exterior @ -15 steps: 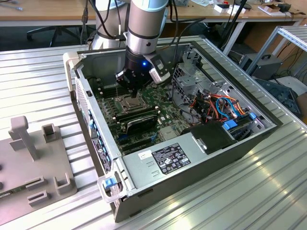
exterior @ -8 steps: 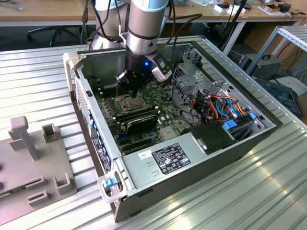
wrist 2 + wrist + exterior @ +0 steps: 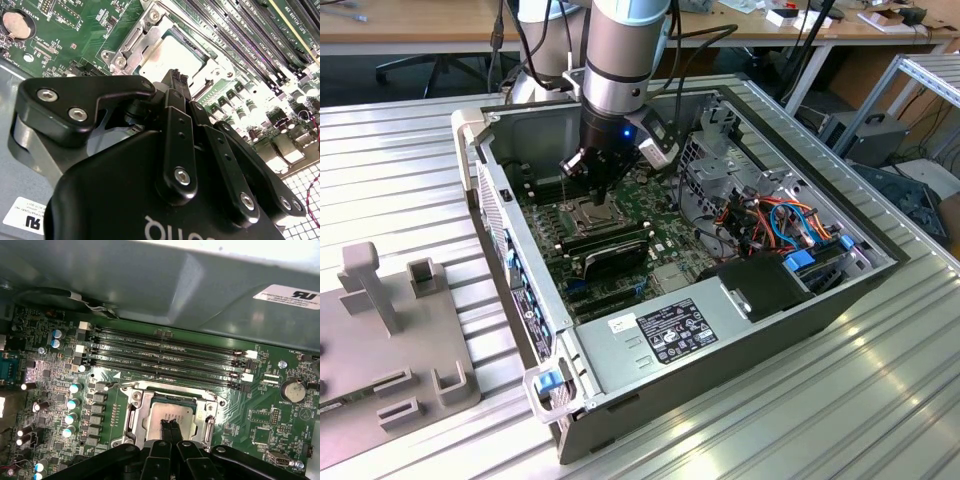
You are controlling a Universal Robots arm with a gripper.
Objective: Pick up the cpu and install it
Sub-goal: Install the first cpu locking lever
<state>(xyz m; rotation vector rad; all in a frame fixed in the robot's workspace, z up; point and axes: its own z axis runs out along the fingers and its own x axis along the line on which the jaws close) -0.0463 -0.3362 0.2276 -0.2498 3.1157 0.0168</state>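
The cpu (image 3: 161, 412) lies flat inside the open socket frame (image 3: 135, 410) on the motherboard (image 3: 260, 415), silver top bare. The gripper (image 3: 170, 427) hangs directly above the socket frame, its fingertips pressed together with nothing between them, just over the cpu's middle; whether they touch it cannot be told. Memory slots (image 3: 165, 352) run just beside the socket frame

A ribbed metal surface (image 3: 800, 400) spreads across the foreground, catching bright glare. Behind it runs a long wooden desk (image 3: 420, 25) — a chair base (image 3: 415, 68) beneath it — and a metal rack (image 3: 930, 75) stands at the exterior view's right.
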